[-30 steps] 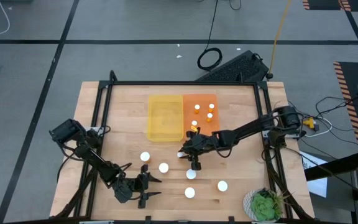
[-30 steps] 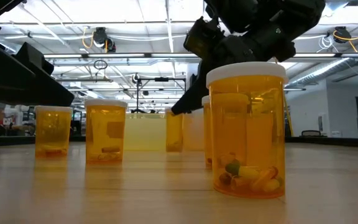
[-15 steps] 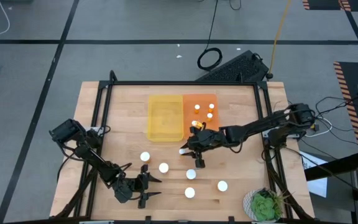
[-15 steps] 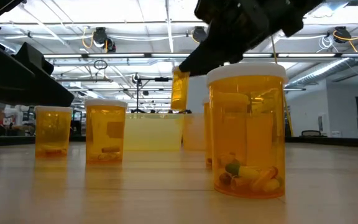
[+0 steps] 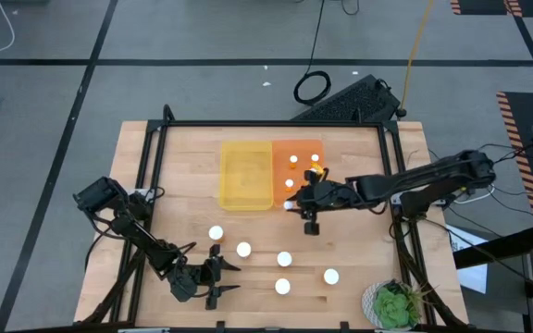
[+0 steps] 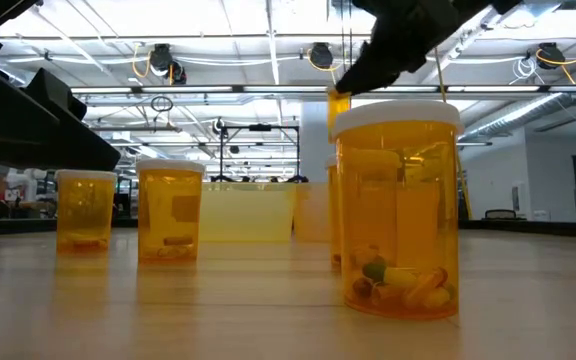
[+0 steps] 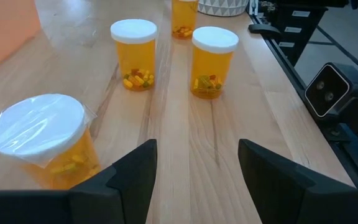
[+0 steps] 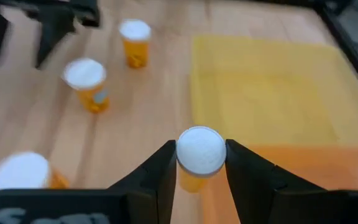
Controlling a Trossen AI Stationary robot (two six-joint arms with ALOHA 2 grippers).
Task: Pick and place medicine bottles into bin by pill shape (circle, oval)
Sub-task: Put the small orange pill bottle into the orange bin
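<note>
Jaws of the right gripper [image 8: 201, 163] are clamped on a bottle [image 8: 198, 157] by its white cap, holding it in the air at the near edge of the orange bin [image 5: 300, 165], which holds four bottles; the yellow bin [image 5: 245, 174] sits just beside it. Jaws of the left gripper [image 5: 221, 278] stand apart, low at the desk's [image 5: 183, 157] near left. Five more bottles stand on the desk, among them one [image 5: 216, 234] nearest the left gripper.
</note>
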